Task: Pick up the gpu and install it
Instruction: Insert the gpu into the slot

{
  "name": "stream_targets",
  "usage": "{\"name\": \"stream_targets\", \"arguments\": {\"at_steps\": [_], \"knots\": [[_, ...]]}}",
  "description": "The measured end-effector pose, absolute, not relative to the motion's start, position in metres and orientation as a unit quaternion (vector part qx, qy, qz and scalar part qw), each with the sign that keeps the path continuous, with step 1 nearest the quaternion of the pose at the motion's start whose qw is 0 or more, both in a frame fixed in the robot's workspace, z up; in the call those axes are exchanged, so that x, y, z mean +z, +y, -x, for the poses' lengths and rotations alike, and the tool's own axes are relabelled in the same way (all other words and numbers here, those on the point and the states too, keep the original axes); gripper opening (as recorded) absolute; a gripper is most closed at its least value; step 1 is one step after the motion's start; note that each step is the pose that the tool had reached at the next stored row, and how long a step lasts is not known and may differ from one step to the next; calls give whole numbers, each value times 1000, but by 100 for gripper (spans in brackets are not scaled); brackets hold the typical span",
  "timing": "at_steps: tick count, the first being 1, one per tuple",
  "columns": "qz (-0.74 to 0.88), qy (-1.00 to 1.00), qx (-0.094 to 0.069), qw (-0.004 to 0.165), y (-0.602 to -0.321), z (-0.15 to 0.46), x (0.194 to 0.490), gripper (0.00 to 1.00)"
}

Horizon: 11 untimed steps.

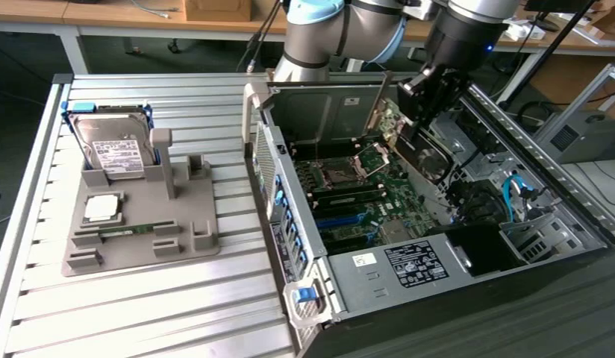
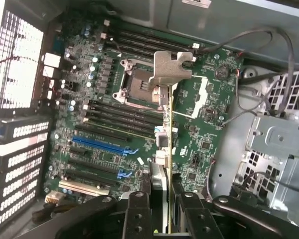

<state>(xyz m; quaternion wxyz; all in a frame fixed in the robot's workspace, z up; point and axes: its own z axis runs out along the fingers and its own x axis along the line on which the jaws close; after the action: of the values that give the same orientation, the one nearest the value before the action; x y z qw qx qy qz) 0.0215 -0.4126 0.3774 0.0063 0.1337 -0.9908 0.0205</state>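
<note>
Held gpu (image 2: pixel 164 137) edge-on, clenched in gripper (image 2: pixel 162 211), above motherboard (image 2: pixel 104 124) inside open case (image 1: pixel 287 171). Hung bracket end by socket (image 2: pixel 132 84), clear of slots. Left free room beside both card faces.

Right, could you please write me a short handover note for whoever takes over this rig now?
Gripper: jaws shut on the gpu, held on edge.
Position: inside the open computer case, above the motherboard.
Done: gpu picked up.
Left: it is not yet seated in a slot.
The hard drive stands on the grey tray.
</note>
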Motion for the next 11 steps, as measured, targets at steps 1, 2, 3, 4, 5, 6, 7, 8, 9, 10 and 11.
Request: {"name": "stream_targets", "arguments": {"at_steps": [1, 2, 3, 4, 5, 6, 7, 8, 9, 10, 11], "knots": [[-140, -990, 21, 6, -413, -21, 377, 27], [-147, -989, 21, 6, -413, -21, 377, 27], [-152, -988, 21, 6, -413, -21, 377, 27], [-159, -987, 21, 6, -413, -21, 377, 27], [-167, -986, 21, 6, -413, -21, 377, 27], [-175, -984, 21, 5, -413, -21, 377, 27], [-180, -983, 21, 5, -413, -21, 377, 27], [-187, -982, 21, 5, -413, -21, 377, 27], [-193, -981, 21, 5, -413, -21, 377, 27], [-202, -979, 21, 5, -413, -21, 377, 27], [-208, -978, 21, 5, -413, -21, 377, 27]]}}
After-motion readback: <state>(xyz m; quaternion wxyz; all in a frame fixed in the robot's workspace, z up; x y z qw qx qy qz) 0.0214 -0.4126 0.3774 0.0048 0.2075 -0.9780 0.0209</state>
